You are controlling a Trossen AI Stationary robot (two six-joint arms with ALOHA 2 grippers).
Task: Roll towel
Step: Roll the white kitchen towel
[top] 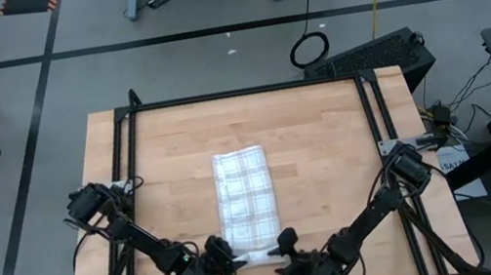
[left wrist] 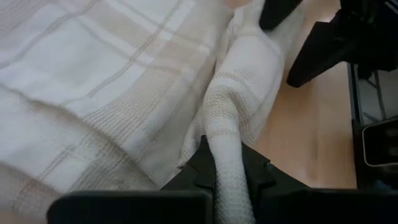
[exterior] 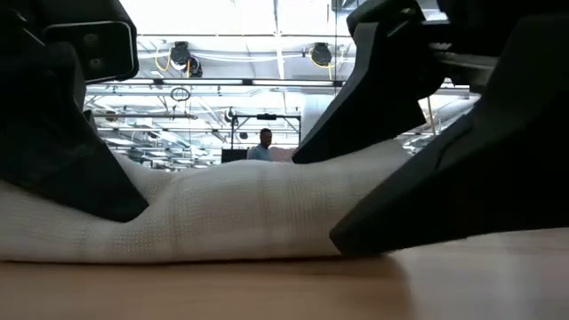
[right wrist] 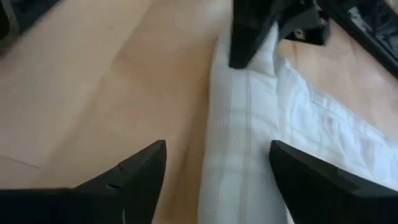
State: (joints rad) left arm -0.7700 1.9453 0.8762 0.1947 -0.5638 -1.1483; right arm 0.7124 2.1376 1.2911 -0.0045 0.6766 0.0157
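While towel [top: 245,197] is lying mid-surface [top: 326,144], near edge rolling, your left hand [left wrist: 227,186] is pinching roll's end tight; your right hand [right wrist: 214,162] is straddling roll, fingers spread, gripping nothing.

Rolled towel [exterior: 240,213] lying across the wooden table [exterior: 356,289], dark fingers [exterior: 71,169] pressing into it on either side. Beyond, person [exterior: 264,145] standing far off under ceiling lights.
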